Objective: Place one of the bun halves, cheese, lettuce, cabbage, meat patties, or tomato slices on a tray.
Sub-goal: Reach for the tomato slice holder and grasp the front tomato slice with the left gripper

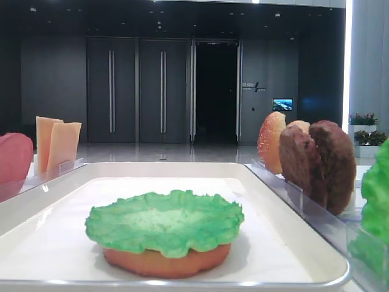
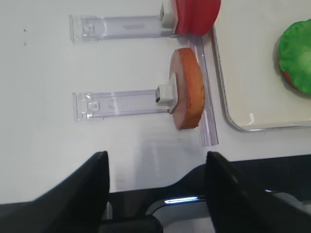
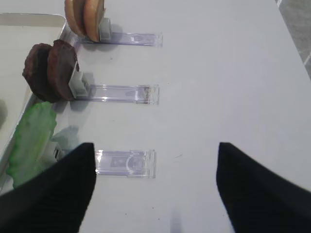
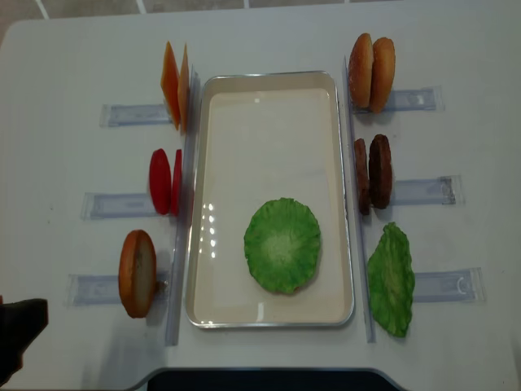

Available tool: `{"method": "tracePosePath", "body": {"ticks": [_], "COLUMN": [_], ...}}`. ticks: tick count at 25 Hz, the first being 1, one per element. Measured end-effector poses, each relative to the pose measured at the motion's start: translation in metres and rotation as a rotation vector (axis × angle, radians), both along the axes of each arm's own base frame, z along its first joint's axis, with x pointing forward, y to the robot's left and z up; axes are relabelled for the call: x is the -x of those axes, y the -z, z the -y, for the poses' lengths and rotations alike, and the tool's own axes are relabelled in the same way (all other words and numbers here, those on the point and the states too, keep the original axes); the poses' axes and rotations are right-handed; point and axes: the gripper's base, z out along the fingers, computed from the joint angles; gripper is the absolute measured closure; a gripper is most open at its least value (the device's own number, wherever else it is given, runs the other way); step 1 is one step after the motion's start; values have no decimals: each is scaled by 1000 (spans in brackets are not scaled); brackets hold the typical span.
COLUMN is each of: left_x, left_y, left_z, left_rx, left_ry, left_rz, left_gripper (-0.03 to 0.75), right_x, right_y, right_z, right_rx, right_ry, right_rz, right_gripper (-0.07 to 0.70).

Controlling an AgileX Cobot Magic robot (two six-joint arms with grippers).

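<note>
ruffled green lettuce [image 4: 282, 244], capping bun half [image 1: 167, 261]

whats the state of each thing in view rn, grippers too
lettuce on tray: lying flat on top of a bun half
bun half under it: flat on the tray
tray: far end bare
tomato slices: on edge in their holder
meat patties: on edge in their holder
cheese: on edge in its holder
left gripper: open, empty
right gripper: open, empty
</note>
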Motion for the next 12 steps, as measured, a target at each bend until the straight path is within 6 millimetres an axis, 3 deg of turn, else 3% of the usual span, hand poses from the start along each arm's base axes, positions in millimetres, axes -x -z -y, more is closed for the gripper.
{"method": "tracePosePath", "body": {"ticks": [12], "left_x": [-49], "left_y": [-7], "left_z": [5], "left_rx": [5], "left_ry": [-50], "left_rz": [-184], "left_gripper": [244], "right_x": [0], "right_y": [0], "right_z": [0], "right_rx": [0], "right_ry": [0], "right_rz": [1], "right_gripper": [108]}}
